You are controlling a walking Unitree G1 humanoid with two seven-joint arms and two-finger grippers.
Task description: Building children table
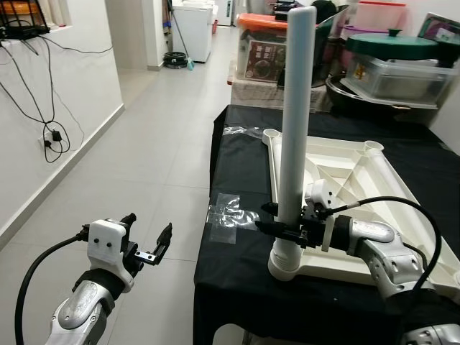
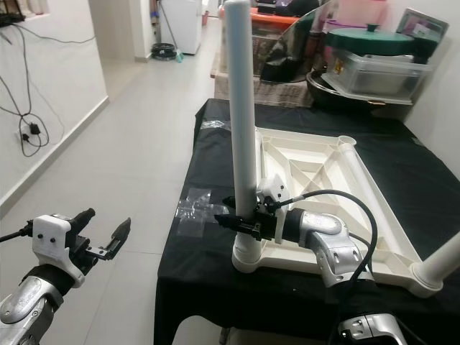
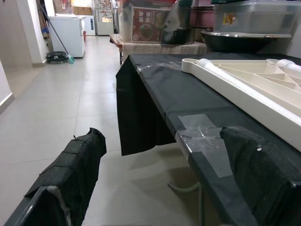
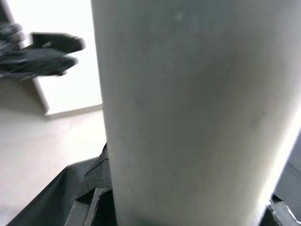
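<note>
The white children's table top (image 1: 343,263) lies upside down on a black-covered table (image 1: 244,165). A white tube leg (image 1: 296,108) stands upright in its near left corner socket (image 1: 286,264). My right gripper (image 1: 267,218) is shut on the leg just above the socket; up close the leg (image 4: 188,108) is right against the right wrist camera. A second white leg (image 2: 440,264) pokes out at the near right corner. My left gripper (image 1: 151,226) hangs open over the floor, left of the table, holding nothing; its black fingers (image 3: 75,174) frame the table edge.
Clear tape (image 1: 231,215) is stuck on the black cloth at the table's left edge. Plastic bins and a lidded pot (image 1: 392,68) crowd the far end. Cables (image 1: 50,133) hang on the left wall. Tiled floor (image 1: 144,165) runs along the table's left.
</note>
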